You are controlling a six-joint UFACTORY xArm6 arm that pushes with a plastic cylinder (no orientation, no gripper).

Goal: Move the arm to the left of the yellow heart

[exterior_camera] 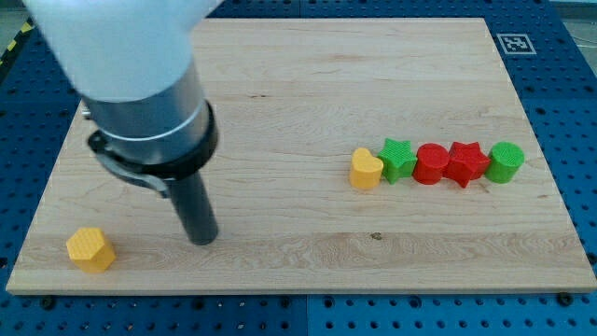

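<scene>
My tip (pixel 202 238), no claw, holds nothing, sits well left of yellow heart (pixel 366 170); no legible writing.

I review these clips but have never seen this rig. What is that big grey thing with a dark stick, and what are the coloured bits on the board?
It is a robot arm ending in a dark rod; my tip slides on the wooden board to push blocks. It holds nothing. There is one camera view. A yellow block lies to the tip's left, near the view's bottom left. At the view's right is a row: yellow heart, green star, red block, red star, green block. The tip stands well left of the heart.
</scene>
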